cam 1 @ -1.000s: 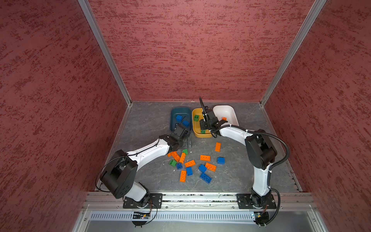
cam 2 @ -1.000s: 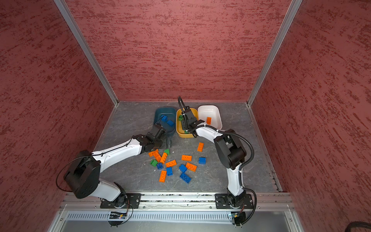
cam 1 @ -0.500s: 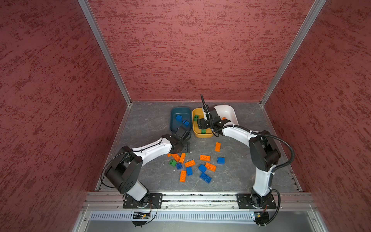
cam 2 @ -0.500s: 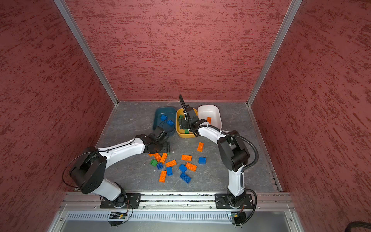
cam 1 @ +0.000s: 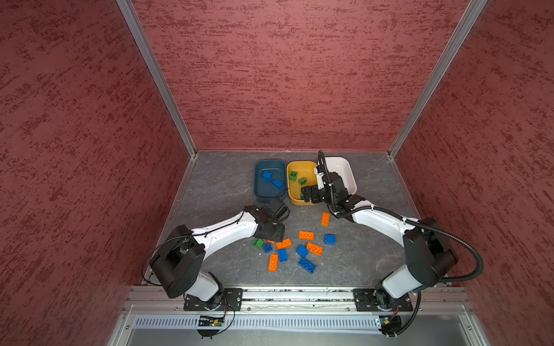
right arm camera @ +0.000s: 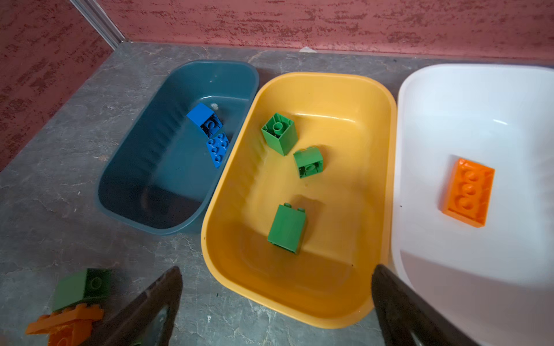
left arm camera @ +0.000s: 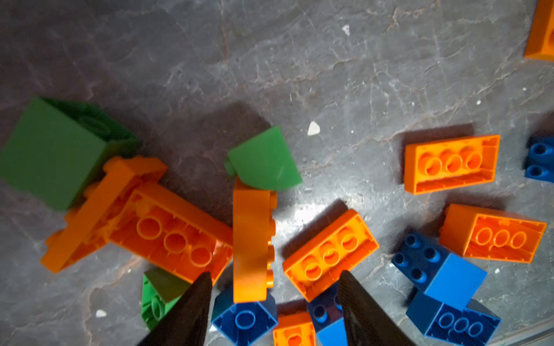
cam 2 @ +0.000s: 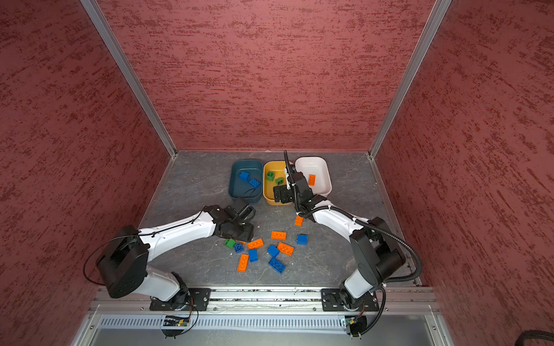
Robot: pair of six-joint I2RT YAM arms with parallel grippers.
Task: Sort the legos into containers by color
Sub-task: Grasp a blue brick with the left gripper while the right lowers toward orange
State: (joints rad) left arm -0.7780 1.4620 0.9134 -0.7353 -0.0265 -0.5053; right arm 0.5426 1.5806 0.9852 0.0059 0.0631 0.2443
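In a top view the right arm (cam 1: 334,187) hides much of the inside of the white tub (cam 1: 344,167). The left arm (cam 1: 263,227) covers part of the brick pile (cam 1: 287,244). In the left wrist view the fingers (left arm camera: 186,314) and an orange brick (left arm camera: 542,30) are cut off by the edge, and a green brick (left arm camera: 51,149) looks blurred.

This is a robotics lab test cell. Three red textured panels (cam 1: 284,75) box in a grey stone-patterned tabletop (cam 1: 221,179), joined by bare aluminium corner posts (cam 1: 156,78). Two white-and-black robot arms, the left arm (cam 1: 224,232) and the right arm (cam 1: 383,221), are bolted to an aluminium rail (cam 1: 293,295) along the front edge, with exposed cables (cam 1: 479,265) and small circuit boards (cam 1: 209,322) beneath. The only props are toy legos (cam 1: 306,235) and plastic containers (cam 1: 295,191)
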